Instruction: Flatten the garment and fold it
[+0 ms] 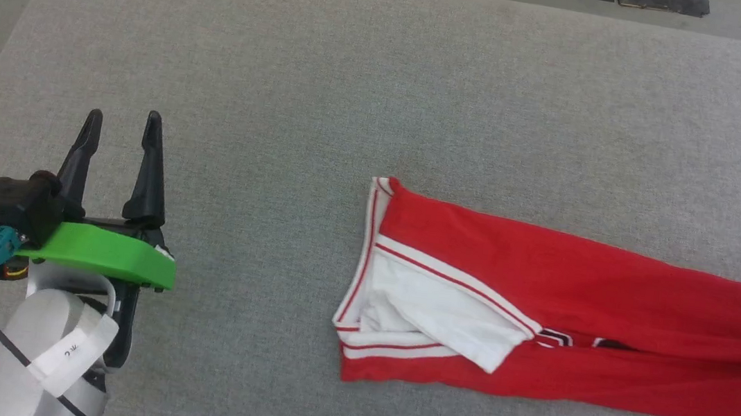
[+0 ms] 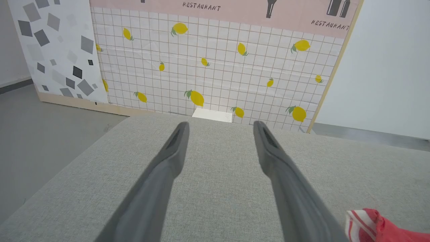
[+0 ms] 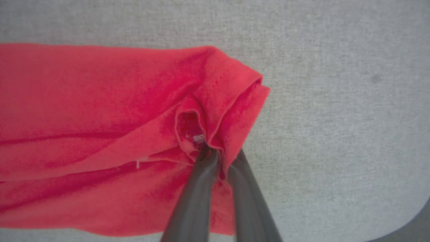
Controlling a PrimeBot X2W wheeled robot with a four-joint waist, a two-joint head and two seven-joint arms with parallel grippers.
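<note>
Red cloth with white parts lies on the right half of a grey padded cushion (image 1: 290, 52): this is the garment (image 1: 575, 308). In the head view it is stretched out as a long band from the middle of the cushion to the right edge of the picture. Its left end shows a white panel folded over, red-and-white striped trim along the border, and a small bit of dark lettering between the two red layers.

The right claw (image 3: 220, 156) is closed on the garment. In the right wrist view its two dark fingers come together on a bunched red corner, and a fold of cloth is pinched between them. The cloth makes a small pocket just above the tips. This corner is near a rounded corner of the cushion.

The left claw (image 1: 124, 116) is open and holds nothing. It stands over the left part of the cushion, well apart from the garment, with a green piece (image 1: 100, 254) on the wrist behind it. In the left wrist view its fingers (image 2: 174, 148) are spread wide above bare grey fabric. The striped end of the garment is at the lower right, and behind the cushion there is a wall panel (image 2: 215, 67) with yellow lemons.
</note>
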